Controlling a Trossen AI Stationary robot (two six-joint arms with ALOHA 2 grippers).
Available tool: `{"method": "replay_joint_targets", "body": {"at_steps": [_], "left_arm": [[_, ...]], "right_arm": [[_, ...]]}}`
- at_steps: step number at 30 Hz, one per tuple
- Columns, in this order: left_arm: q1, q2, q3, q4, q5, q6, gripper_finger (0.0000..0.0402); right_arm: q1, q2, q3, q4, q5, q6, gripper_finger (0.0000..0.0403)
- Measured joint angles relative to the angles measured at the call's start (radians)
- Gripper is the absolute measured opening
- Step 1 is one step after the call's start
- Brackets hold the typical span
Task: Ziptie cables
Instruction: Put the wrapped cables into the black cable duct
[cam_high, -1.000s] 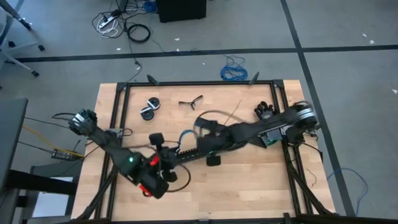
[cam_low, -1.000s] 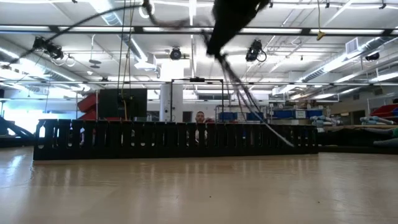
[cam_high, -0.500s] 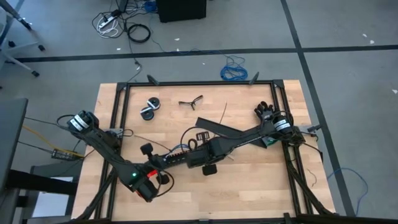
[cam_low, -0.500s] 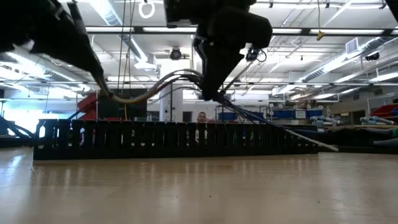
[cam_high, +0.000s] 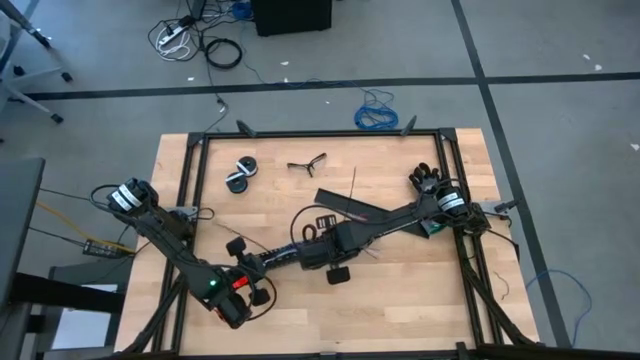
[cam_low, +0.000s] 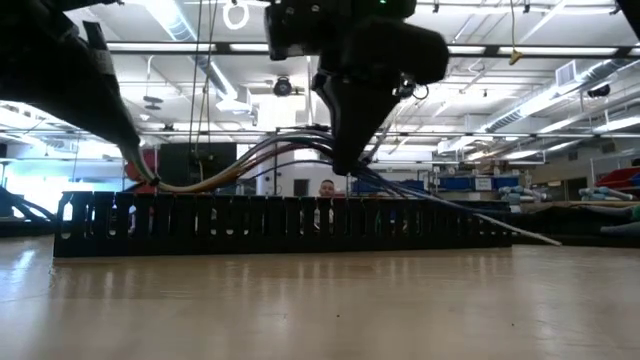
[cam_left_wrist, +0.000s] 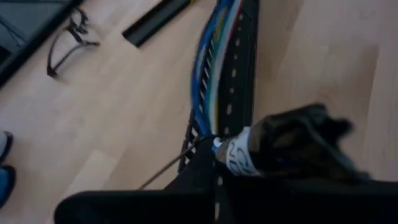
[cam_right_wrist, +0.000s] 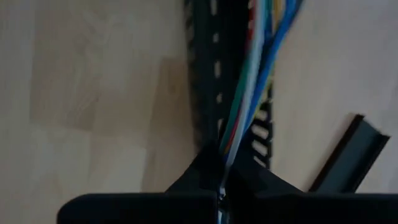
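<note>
The table (cam_high: 400, 290) is a pale wooden top framed by black rails, standing on a grey floor crossed by dark tape lines. On that floor beyond the far edge lie a blue coiled cable (cam_high: 376, 112) and a tangle of dark cords (cam_high: 222, 52). Seen from table height, the room behind is a large hall with strip lights and shelving, and a person's head (cam_low: 322, 188) shows above a long black perforated strip (cam_low: 280, 226) lying across the wood.

The cables (cam_low: 240, 168), blue, green, pale and brownish, hang in a shallow arc above the table between both grippers. The left gripper (cam_high: 246, 268) sits near the front left of the table, its jaws clamped on one end of the bundle. The right gripper (cam_high: 318, 250) is near the table's middle, jaws closed on the bundle further along, with loose strands splaying past it. Thin black ziptie (cam_high: 353, 182) tails stick out from the bundle at the grippers, and further back on the wood lie a black rail piece (cam_high: 345, 203), a pair of pliers (cam_high: 306, 163) and a small black roll (cam_high: 241, 171).
</note>
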Motion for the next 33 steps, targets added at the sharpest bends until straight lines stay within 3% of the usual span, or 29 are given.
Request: {"method": "replay_joint_targets", "body": {"at_steps": [22,27,33], "left_arm": [[-0.002,0.08,-0.036,0.024,0.025,-0.102,0.0],[-0.002,0.08,-0.036,0.026,0.025,-0.091,0.0],[-0.002,0.08,-0.037,0.025,0.028,-0.09,0.0]], "right_arm": [[-0.022,0.0,0.0,-0.006,-0.149,0.001,0.0],[-0.031,0.0,0.0,-0.012,-0.225,0.007,0.0026],[-0.032,0.0,0.0,-0.105,-0.228,0.013,0.0062]]}}
